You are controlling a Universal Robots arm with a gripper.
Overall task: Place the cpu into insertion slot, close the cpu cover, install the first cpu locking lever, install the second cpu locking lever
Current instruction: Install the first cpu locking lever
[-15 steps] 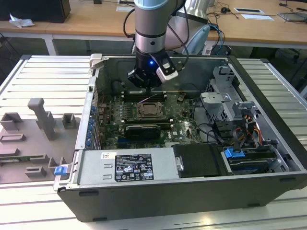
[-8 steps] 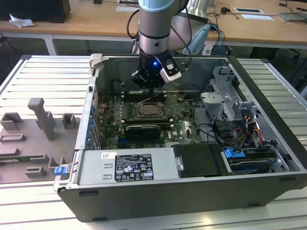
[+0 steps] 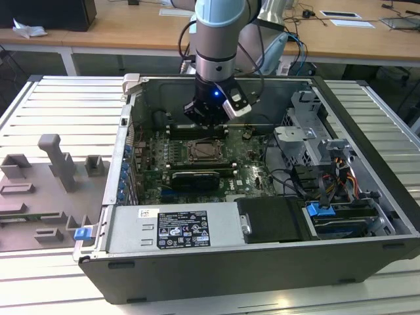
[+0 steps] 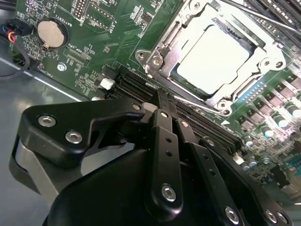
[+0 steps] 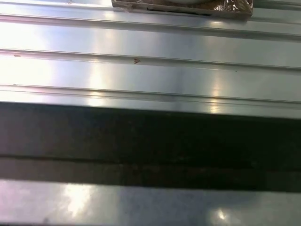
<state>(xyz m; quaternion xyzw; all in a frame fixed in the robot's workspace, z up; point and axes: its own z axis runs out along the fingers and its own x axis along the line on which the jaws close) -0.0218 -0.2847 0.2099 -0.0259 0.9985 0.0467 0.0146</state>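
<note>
One tool [image 4: 164, 106] is at work, its black fingers [image 4: 162, 155] pressed together with nothing between them, hovering just short of the socket inside the open computer case [image 3: 367, 197]. The cpu [image 4: 214, 54] already lies seated in the socket, the cpu cover [image 4: 162, 44] closed around its pale top. Judgement: the locking levers are the step in hand; the closed tip should press squarely on a lever, clear of the chip. Nearby hazards: the black slots [image 4: 136, 87] beside the socket, the coin battery [image 4: 49, 33], and, farther off, loose cables [image 3: 295, 177] by the drive cage [image 3: 308, 131].
</note>
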